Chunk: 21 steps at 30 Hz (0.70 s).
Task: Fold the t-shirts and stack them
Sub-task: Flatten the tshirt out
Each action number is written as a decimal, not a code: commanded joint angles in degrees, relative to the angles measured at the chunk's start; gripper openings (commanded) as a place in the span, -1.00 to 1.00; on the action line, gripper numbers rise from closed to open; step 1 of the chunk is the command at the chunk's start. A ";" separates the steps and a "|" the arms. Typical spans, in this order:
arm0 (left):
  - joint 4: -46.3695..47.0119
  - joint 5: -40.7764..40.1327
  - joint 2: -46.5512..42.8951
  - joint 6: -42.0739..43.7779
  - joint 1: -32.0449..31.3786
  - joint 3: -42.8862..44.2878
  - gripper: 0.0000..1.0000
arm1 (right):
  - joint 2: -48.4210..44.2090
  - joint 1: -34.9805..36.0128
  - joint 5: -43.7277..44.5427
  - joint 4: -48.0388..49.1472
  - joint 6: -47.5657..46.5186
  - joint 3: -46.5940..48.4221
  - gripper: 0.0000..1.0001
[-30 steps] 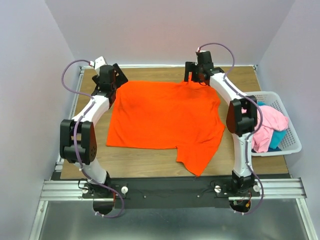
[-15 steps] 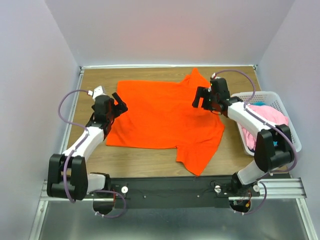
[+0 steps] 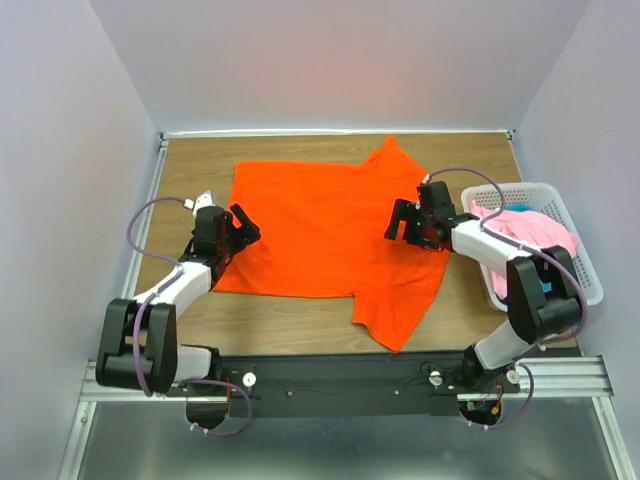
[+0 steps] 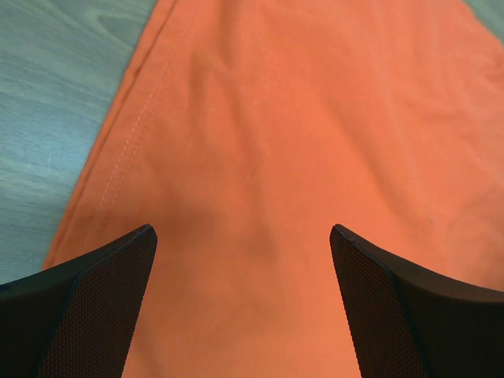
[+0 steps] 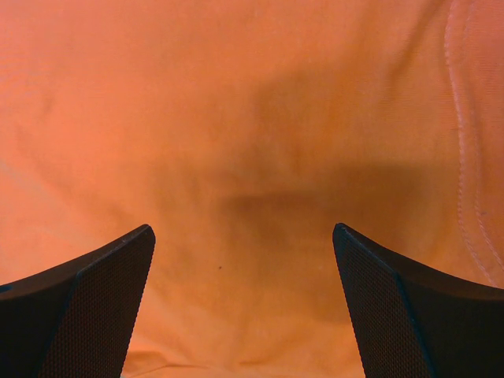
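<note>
The orange-red t-shirt (image 3: 325, 225) lies spread flat on the wooden table, one sleeve at the far middle and one at the near middle. My left gripper (image 3: 238, 226) is open and empty over the shirt's left edge; the left wrist view shows its hem (image 4: 126, 150) to the left of the wide jaws. My right gripper (image 3: 402, 222) is open and empty over the shirt's right side; the right wrist view shows only orange fabric (image 5: 244, 142). The pink t-shirt (image 3: 535, 238) and the teal-blue t-shirt (image 3: 552, 278) lie bunched in the basket.
A white lattice basket (image 3: 585, 270) stands at the table's right edge. Bare wood (image 3: 290, 320) shows near the front and along the back. Walls enclose the table on three sides.
Both arms pulled back from the shirt's far corners toward the near side. Both grippers now hover over the shirt's left and right sides. The far sleeve now lies spread out at the back.
</note>
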 commanded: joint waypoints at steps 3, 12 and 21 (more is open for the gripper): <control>3.00 3.35 10.54 1.65 -0.07 4.04 0.97 | 9.45 0.15 4.15 1.90 0.55 4.12 1.00; -1.92 0.64 24.19 2.53 1.51 16.08 0.80 | 18.87 0.06 7.93 1.99 -1.38 12.47 1.00; -4.03 0.72 31.13 2.88 1.86 25.21 0.89 | 30.12 -0.82 7.06 1.64 -3.75 26.78 1.00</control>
